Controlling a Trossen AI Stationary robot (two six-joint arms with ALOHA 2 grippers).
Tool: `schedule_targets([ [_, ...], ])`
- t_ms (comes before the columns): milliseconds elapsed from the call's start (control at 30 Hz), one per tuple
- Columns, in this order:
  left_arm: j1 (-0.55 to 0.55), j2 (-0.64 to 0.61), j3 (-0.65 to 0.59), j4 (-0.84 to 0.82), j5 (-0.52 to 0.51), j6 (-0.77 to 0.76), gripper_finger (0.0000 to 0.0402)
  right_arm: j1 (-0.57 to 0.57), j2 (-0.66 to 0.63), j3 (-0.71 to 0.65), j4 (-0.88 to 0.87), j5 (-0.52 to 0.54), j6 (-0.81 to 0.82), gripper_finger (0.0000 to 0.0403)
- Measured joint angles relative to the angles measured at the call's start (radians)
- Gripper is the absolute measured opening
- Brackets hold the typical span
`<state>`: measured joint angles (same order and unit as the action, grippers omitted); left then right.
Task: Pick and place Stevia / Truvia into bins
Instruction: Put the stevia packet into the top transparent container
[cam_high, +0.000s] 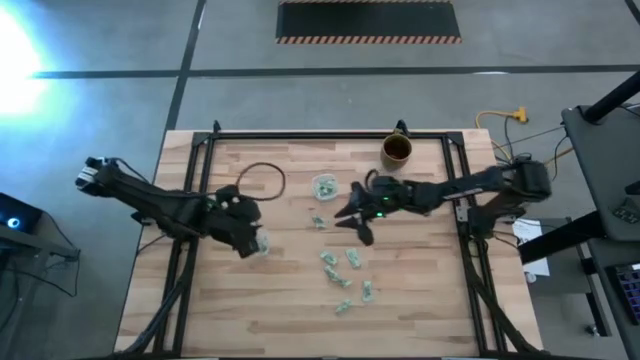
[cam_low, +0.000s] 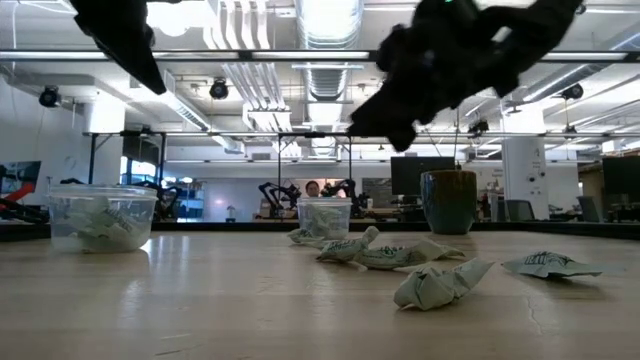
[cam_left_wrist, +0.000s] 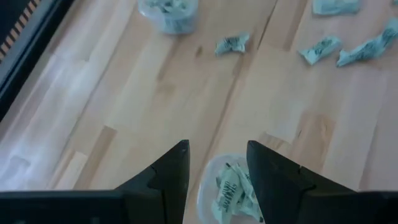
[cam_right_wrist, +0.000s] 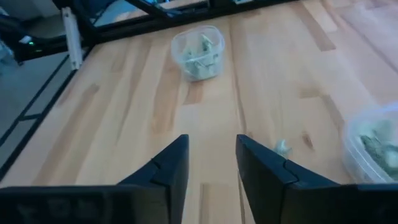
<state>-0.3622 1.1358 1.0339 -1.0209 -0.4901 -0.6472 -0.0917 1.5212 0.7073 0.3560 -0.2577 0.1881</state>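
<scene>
Showing green print, unreadable: sachets (cam_low: 438, 283); pincers (cam_left_wrist: 216, 163) (cam_right_wrist: 211, 155) empty.

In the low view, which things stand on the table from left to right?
Clear plastic cup with sachets → second clear plastic cup → dark brown mug → flat pale green sachet.

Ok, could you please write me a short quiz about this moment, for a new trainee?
1. True or false: the left gripper hangs open above a clear cup that holds sachets.
2. What does the right gripper hold? A) a sachet B) a cup C) nothing
3. Fill in: near the table's far edge stands a brown ____.

Key: 1 true. 2 C, its fingers are open and empty. 3 mug.
</scene>
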Motion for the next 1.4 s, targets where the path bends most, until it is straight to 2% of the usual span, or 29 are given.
schedule_targets([
  [267,0.0,-0.188,-0.049,0.019,-0.018,0.003,0.0144,0.001,0.246,0.194,-0.039,0.002,0.078,0.0156],
  [433,0.0,-0.261,-0.094,0.018,-0.017,0.004,0.0144,0.017,0.316,0.282,-0.159,0.111,0.097,0.0159],
  [667,-0.001,-0.315,-0.149,0.02,-0.016,0.012,0.0144,0.041,0.34,0.339,-0.212,0.278,0.107,0.0144],
  [800,-0.001,-0.329,-0.173,0.03,-0.016,0.033,0.0144,0.045,0.343,0.351,-0.28,0.334,0.114,0.0136],
  [1300,0.0,-0.333,-0.178,0.109,-0.017,0.133,0.0144,0.064,0.344,0.307,-0.26,0.369,0.171,0.0128],
  [1400,0.0,-0.33,-0.178,0.13,-0.017,0.14,0.0144,0.063,0.344,0.299,-0.246,0.407,0.186,0.0126],
])
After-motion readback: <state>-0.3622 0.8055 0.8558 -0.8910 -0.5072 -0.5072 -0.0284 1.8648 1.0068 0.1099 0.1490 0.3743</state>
